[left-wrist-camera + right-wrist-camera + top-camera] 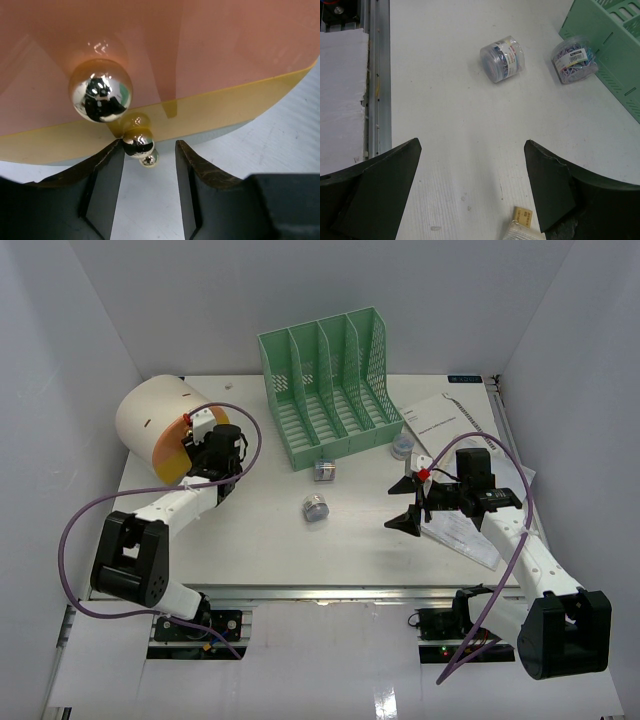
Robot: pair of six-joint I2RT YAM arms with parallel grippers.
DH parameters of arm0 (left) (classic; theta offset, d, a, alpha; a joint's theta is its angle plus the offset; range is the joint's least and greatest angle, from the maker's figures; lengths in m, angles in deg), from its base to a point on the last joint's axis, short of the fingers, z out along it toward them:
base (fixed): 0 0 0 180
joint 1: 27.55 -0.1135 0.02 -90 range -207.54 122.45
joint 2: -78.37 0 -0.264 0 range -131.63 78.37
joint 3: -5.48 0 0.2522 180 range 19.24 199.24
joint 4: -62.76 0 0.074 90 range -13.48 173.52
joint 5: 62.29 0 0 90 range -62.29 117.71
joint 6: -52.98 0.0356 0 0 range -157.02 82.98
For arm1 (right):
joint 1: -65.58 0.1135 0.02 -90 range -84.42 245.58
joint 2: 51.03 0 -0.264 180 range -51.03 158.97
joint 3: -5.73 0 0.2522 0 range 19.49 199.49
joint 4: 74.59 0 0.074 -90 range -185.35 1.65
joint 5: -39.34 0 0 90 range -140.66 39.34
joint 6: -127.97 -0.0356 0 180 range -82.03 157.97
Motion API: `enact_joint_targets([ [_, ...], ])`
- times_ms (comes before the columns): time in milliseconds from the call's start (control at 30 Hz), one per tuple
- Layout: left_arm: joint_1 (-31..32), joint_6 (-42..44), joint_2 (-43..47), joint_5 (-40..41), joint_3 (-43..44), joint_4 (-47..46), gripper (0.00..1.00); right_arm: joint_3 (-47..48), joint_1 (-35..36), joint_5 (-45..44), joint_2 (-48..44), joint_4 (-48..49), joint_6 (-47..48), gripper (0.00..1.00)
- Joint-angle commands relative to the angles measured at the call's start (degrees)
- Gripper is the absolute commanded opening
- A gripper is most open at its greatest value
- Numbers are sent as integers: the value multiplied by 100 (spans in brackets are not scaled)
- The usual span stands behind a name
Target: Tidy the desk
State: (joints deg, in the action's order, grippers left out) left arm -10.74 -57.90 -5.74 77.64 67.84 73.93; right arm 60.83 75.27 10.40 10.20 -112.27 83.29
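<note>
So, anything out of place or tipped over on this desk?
Yes: one clip tub lies on its side in the open, a second tub lies tipped beside the green rack. Nothing looks spilled.

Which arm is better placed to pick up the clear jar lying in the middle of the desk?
Right. The right claw is open and faces the jar directly. The left claw is far off, around a metal knob on the round container.

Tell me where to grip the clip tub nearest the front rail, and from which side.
Probably from straight above, closing on its flat lid and base: the clip tub lies on its side on the desk, so its round wall could roll away.
</note>
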Motion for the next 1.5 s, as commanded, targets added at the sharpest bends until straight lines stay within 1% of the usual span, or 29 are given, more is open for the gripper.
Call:
enact_joint_targets([
  [0,-71,302,38,123,218,-327,49,111,-38,141,-8,-40,73,90],
  [67,-72,358,31,76,222,-360,41,111,-38,143,1,-47,73,90],
  [100,-72,364,42,49,228,-350,35,111,-38,143,-5,-36,73,90],
  [133,-72,365,58,-4,222,-341,26,111,-44,137,-6,-40,73,90],
  [233,-72,241,169,-192,138,-272,13,111,-46,135,-6,-42,73,90],
  [400,-6,-174,530,-691,-114,117,5,111,-55,143,-6,-42,81,90],
  [500,172,-541,951,-903,-371,249,4,111,-55,134,-6,-42,82,90],
  [567,381,-782,1143,-1092,-538,516,3,111,-55,141,0,-42,82,90],
  [733,911,-1339,1555,-1117,-905,830,2,111,-64,152,3,-51,82,90],
  [867,1185,-1653,1626,-1181,-1055,985,2,111,-64,143,20,-51,82,90],
  [1233,1325,-1842,1901,-1486,-865,1304,2,111,-82,152,20,-51,82,90],
  [1367,1325,-1875,1978,-1318,-689,1679,3,103,-90,152,22,-51,90,90],
  [1467,1325,-1867,2113,-1332,-604,1764,3,102,-90,152,30,-51,90,90],
])
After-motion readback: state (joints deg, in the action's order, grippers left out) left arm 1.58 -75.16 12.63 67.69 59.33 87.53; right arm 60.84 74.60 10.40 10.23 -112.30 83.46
